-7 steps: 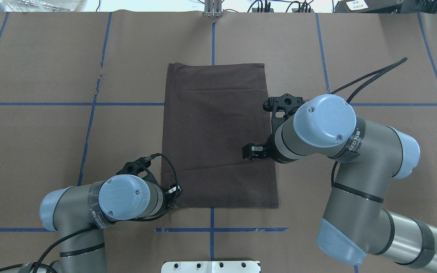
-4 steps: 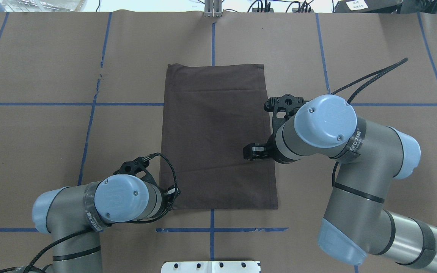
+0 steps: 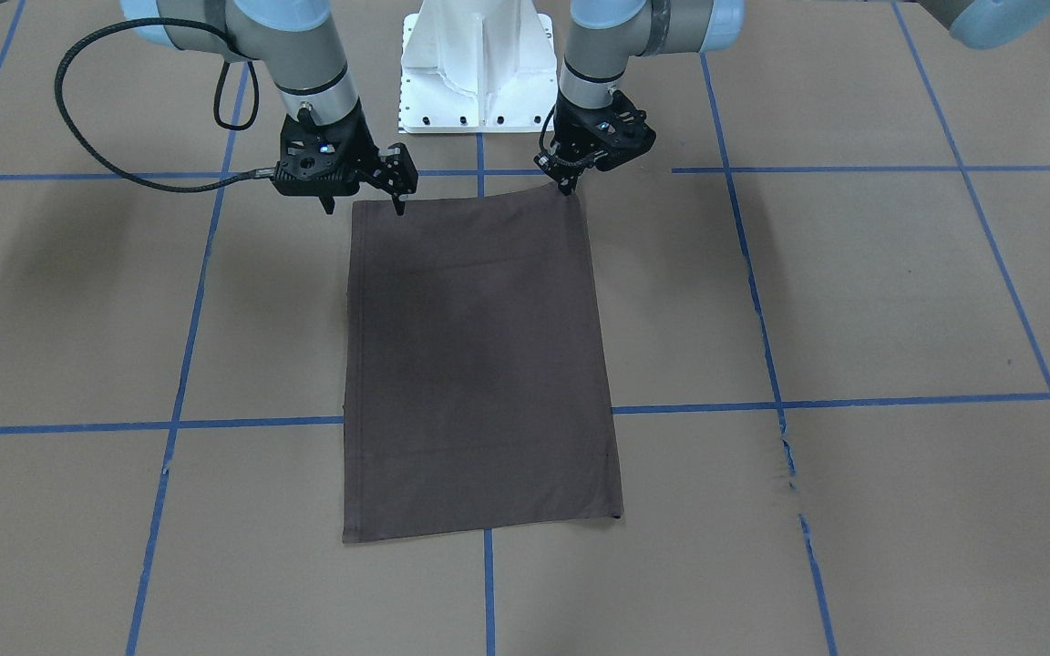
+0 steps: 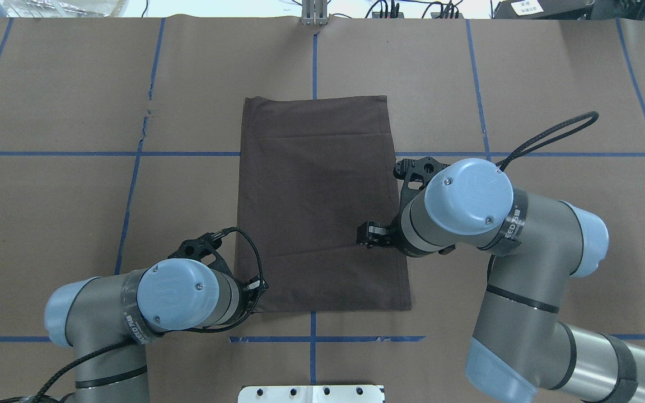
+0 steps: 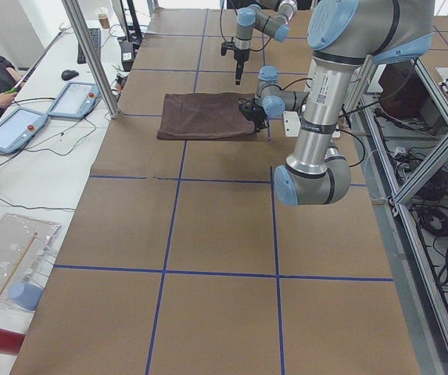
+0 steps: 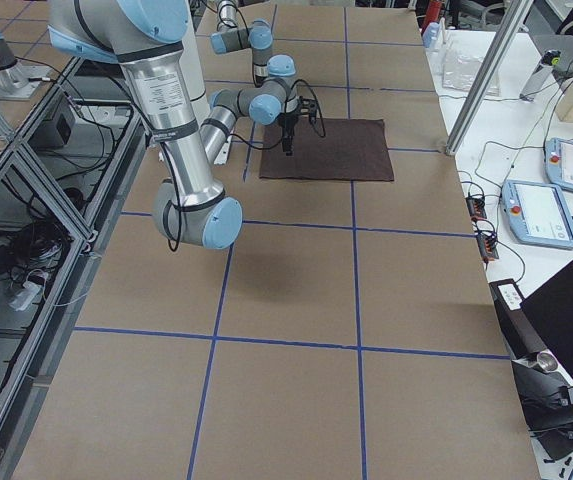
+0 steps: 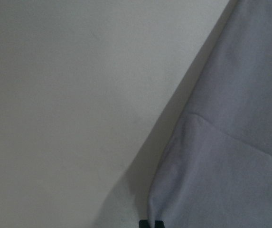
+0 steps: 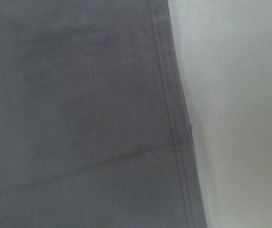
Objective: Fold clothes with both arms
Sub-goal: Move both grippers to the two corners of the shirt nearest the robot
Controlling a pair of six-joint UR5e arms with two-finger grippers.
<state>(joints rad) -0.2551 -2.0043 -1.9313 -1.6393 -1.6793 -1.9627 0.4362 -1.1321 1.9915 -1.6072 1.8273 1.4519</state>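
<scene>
While the left pincer (image 3: 570, 186), closed on the cloth at a near corner, has lifted that corner a little off the counter (image 3: 853, 301), the right pincer (image 3: 364, 206) (spread wide, empty) has pulled back above the other corner, likely to grip

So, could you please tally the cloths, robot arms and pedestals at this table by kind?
Cloth: 1
Arms: 2, the left arm and the right arm
Pedestal: 1
Total: 4
</scene>
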